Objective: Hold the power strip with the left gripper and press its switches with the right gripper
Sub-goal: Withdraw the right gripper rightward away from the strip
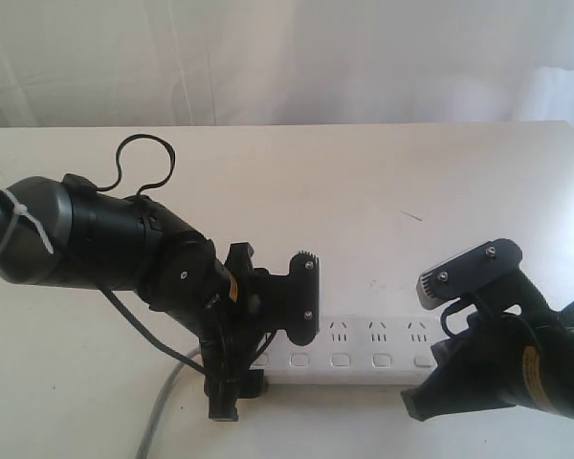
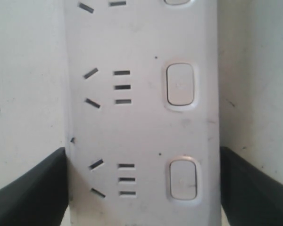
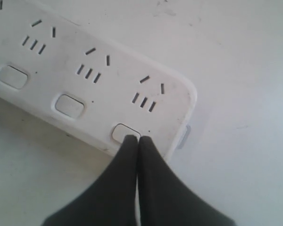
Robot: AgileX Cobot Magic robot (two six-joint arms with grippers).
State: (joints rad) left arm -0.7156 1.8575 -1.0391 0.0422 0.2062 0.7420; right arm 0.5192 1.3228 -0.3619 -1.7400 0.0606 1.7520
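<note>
The white power strip [image 1: 364, 359] lies across the near table, its grey cord [image 1: 161, 413] trailing off its left end. My left gripper [image 1: 265, 349] straddles that end. In the left wrist view its black jaws press both long edges of the power strip [image 2: 141, 117], so my left gripper [image 2: 142, 155] is shut on it, with three switches [image 2: 180, 84] in sight. My right gripper [image 1: 435, 285], with its silver-grey fingertip pad, hangs by the strip's right end. In the right wrist view my right gripper [image 3: 137, 139] is shut with nothing in it, its tips over the end switch [image 3: 122, 131]. Whether they touch it is unclear.
The white table [image 1: 364, 191] stretches back to a white curtain [image 1: 287, 57]. The bulky black left arm [image 1: 86, 239] with its looped cable fills the left side, and the right arm [image 1: 517, 378] with an orange-yellow label sits at the lower right corner.
</note>
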